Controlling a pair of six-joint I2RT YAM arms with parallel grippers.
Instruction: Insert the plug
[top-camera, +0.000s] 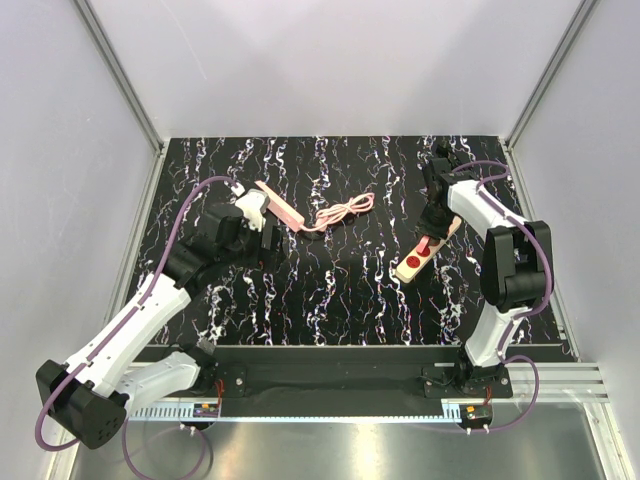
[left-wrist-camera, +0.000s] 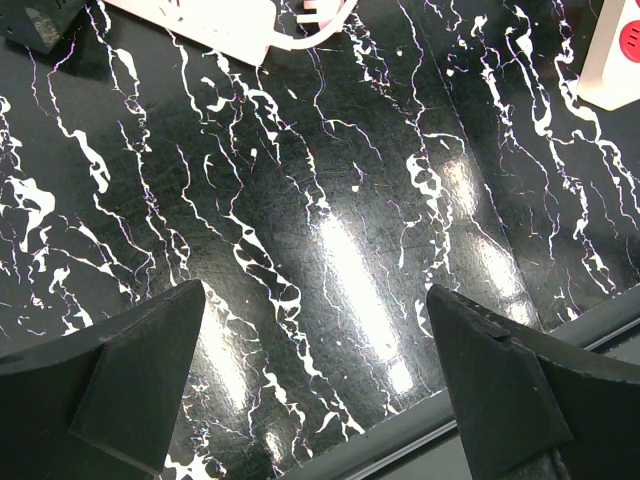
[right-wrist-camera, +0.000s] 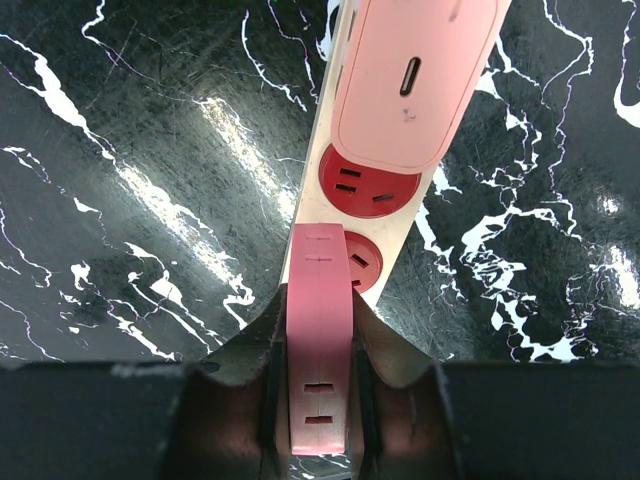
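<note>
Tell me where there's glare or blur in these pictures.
Left wrist: bright glare streaks run across the table. Right wrist: a softer glare band sits at upper left, and the plug looks sharp. Top external: evenly lit, with no strong glare on the table.

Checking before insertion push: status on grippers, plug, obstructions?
Left gripper open over table. Right gripper shut on pink plug, over red socket of power strip. Pink adapter beside, not blocking.

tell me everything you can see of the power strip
The power strip is a cream plastic bar with round red sockets, lying flat and diagonal on the right of the black marbled table. A pink block sits over one end. The right gripper's fingers hold a pink plug at another socket.
</note>
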